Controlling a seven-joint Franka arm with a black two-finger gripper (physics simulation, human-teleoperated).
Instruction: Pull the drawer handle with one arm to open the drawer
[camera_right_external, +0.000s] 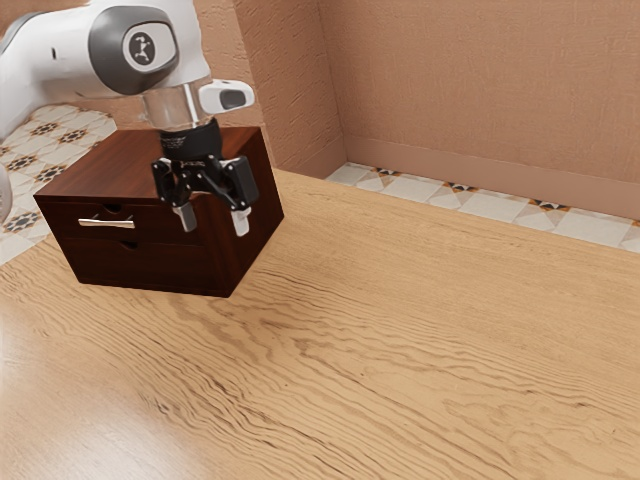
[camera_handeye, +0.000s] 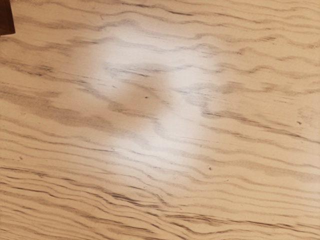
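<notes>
**A:** Starting nearest us, what is lying in the foreground?

**B:** The wooden table (camera_right_external: 400, 360) is stretching across the whole near part. The wrist view is looking straight down on that table (camera_handeye: 165, 150), with 1 dark corner of the cabinet (camera_handeye: 5, 20) peeking in at its edge.

**A:** And a little farther in?

**B:** 1 dark cabinet (camera_right_external: 130, 265) is sitting on the table toward the exterior view's left. I am counting what look like 2 stacked drawer fronts. 1 silver handle (camera_right_external: 107, 223) is sitting on the upper drawer (camera_right_external: 150, 222), which is looking flush with the front and not yet pulled out.

**A:** Where is the gripper hanging?

**B:** The 1 gripper (camera_right_external: 214, 226) is hovering by the cabinet's right front corner. Its 2 fingers (camera_right_external: 188, 218) are spread apart, pointing down and pinching nothing. Judging from the wrist view, it is hanging over bare table beside the cabinet.

**A:** So which way is the handle lying from it?

**B:** It is lying toward the exterior view's left, at roughly fingertip height. Its long axis is running level along the drawer front. I am judging that the hand is needing to travel left and come round to the front face. Only 1 arm (camera_right_external: 100, 50) is working here, so nothing is competing for the reach.

**A:** And farthest off?

**B:** A tiled floor (camera_right_external: 480, 200) is running behind the table, and a brown wall (camera_right_external: 480, 80) is closing the scene.
</notes>
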